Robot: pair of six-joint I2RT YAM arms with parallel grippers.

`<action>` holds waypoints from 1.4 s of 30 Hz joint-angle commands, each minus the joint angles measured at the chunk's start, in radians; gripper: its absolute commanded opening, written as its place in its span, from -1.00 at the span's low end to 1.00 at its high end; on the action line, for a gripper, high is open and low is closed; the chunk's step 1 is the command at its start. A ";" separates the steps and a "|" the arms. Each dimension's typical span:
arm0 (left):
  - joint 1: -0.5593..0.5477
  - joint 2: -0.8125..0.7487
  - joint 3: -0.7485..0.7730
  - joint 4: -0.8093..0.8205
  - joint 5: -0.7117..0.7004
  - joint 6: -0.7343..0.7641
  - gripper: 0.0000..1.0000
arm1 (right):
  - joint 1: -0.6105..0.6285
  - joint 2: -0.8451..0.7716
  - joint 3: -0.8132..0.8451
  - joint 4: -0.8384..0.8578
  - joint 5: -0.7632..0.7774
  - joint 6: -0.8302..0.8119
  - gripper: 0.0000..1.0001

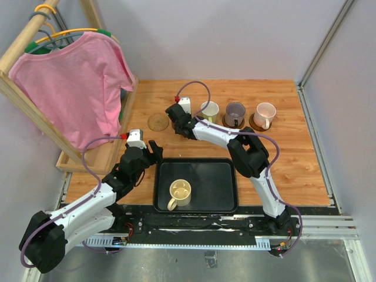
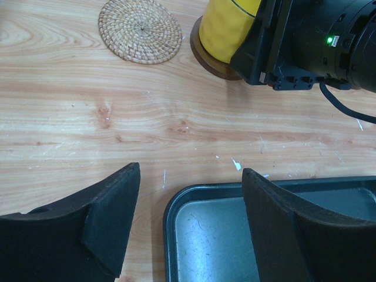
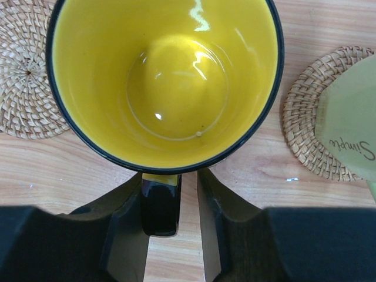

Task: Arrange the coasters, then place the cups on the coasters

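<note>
The yellow cup (image 3: 164, 76) stands on a dark brown coaster (image 2: 212, 60). Its black handle (image 3: 160, 202) lies between the fingers of my right gripper (image 3: 188, 176), which is open: the left finger touches the handle and a gap shows on the right. In the top view the right gripper (image 1: 177, 120) hides that cup. A bare tan coaster (image 1: 158, 122) lies just left of it. To the right the whitish-green cup (image 1: 209, 110), greyish-purple cup (image 1: 235, 113) and pale pink cup (image 1: 265, 114) each sit on a coaster. My left gripper (image 2: 191, 200) hangs open and empty over the tray's far left corner.
A black tray (image 1: 218, 189) near the arm bases holds the cream cup (image 1: 179, 192). A wooden rack with a pink shirt (image 1: 76, 82) on a hanger stands at the back left, its base along the table's left edge.
</note>
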 commanded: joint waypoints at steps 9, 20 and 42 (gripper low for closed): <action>-0.004 -0.018 -0.007 0.018 -0.002 0.002 0.48 | -0.001 -0.098 -0.088 0.043 0.020 0.011 0.12; -0.005 -0.056 -0.011 -0.014 0.005 -0.015 0.48 | 0.018 -0.170 -0.170 0.088 -0.044 0.008 0.15; -0.004 -0.087 -0.019 -0.048 0.007 -0.033 0.48 | 0.047 -0.139 -0.115 0.088 -0.106 -0.022 0.13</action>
